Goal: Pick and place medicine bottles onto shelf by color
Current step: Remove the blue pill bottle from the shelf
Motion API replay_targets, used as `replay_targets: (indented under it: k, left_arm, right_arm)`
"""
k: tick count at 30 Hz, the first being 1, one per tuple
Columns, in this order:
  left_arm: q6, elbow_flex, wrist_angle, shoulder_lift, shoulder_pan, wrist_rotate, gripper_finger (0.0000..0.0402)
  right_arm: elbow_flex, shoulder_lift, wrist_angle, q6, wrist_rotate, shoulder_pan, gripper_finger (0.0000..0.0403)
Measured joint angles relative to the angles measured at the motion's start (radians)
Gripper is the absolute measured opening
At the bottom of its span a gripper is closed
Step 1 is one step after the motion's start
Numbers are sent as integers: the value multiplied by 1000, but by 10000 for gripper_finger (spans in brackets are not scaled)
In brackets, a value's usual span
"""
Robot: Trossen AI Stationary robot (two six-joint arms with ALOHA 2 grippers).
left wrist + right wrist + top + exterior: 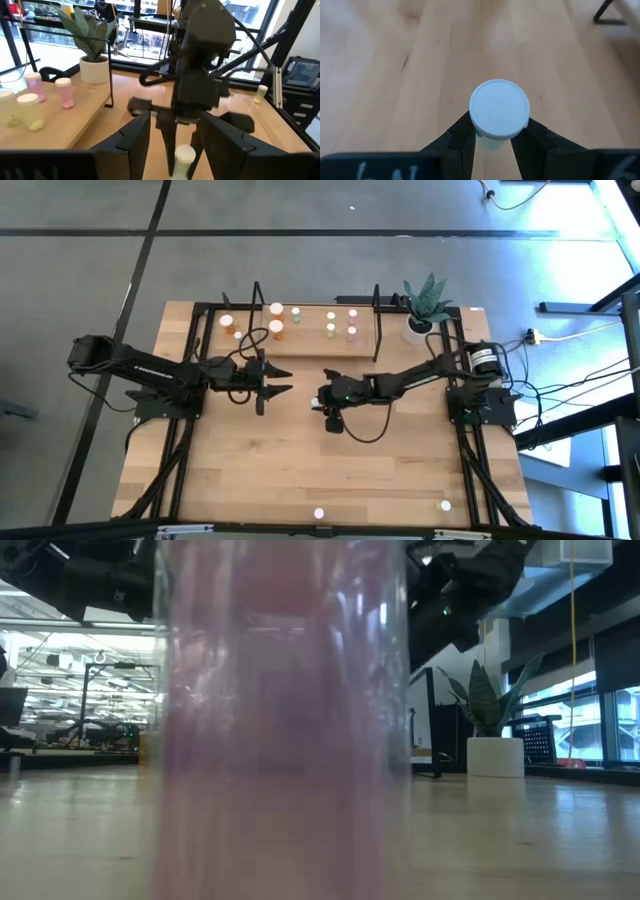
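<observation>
White-capped and ridged round its rim, a small green-bodied bottle (499,110) is held off the table, long axis tilted, cap to the camera, clamped in the right tool (331,404) near the tabletop's (300,470) middle. Facing it from nine o'clock, the left tool (282,378) has its fingers parted in a moderate gap with nothing between them, while more bottles stand upright on the shelf (310,342) at twelve o'clock: orange ones (276,332) toward its left, pale green (331,330) and pink (351,332) toward its right. No writing can be read on any bottle.
</observation>
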Motion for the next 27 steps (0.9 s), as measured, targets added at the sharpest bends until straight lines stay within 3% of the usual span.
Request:
replay_targets:
  k: [9, 18, 27]
  left_arm:
    - [-9, 0, -1, 0, 0, -16, 163]
    - [-23, 0, -2, 0, 0, -19, 163]
    - [-23, 0, -1, 0, 0, -19, 162]
  right_arm:
    - [0, 85, 41, 4, -1, 1, 112]
    - [1, 88, 43, 28, 67, 0, 112]
    - [1, 97, 40, 4, 67, 0, 120]
